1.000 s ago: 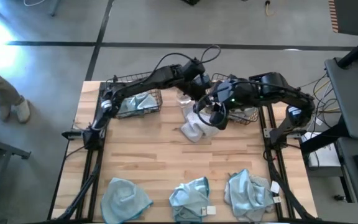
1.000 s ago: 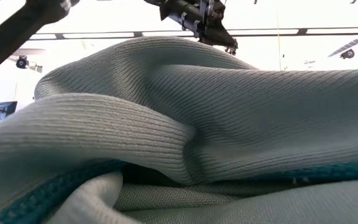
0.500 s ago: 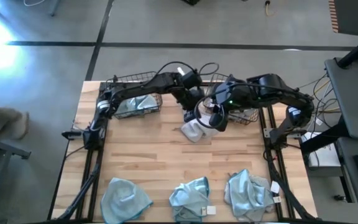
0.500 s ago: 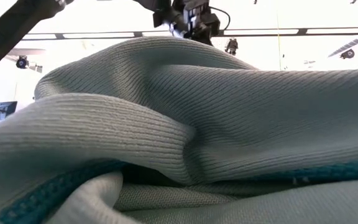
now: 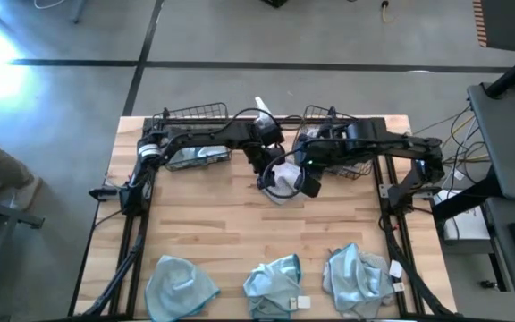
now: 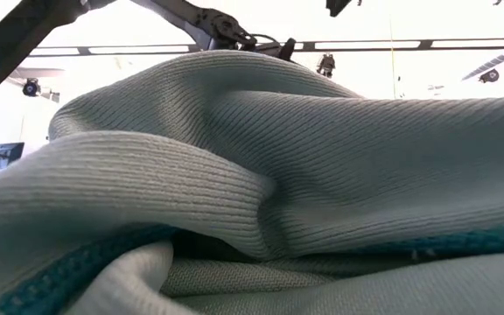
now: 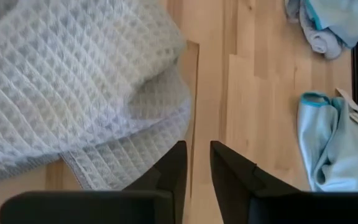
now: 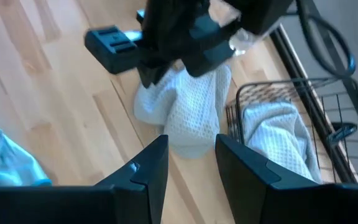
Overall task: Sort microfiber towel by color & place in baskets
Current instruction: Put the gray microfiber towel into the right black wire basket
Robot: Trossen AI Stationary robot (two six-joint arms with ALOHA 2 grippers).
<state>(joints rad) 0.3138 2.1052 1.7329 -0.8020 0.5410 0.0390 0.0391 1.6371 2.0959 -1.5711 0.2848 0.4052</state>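
A pale grey-white waffle towel [image 5: 281,176] lies crumpled on the table's middle, toward the far side. My left gripper [image 5: 264,168] hangs low at that towel's left edge; in the left wrist view the towel [image 7: 73,74] lies just beside my fingers [image 7: 197,152], which are open by a narrow gap. My right gripper [image 5: 304,182] is open at the towel's right side and looks down on it [image 8: 191,115]. The left basket [image 5: 179,116] holds a teal towel [image 5: 195,150]. The right basket [image 5: 358,170] holds a white towel [image 8: 272,134]. Three teal towels [image 5: 274,286] lie along the near edge.
A clear spray bottle [image 5: 262,107] stands between the two baskets at the far edge. A teal towel [image 6: 252,192] right in front of the low camera fills that view; only arm parts show above it. Bare wood lies between the white towel and the near row.
My left gripper has come from between the baskets toward the near edge and down, to the left side of the white towel. My right arm has sunk lower and stretched out flatter, its gripper staying by the towel's right side.
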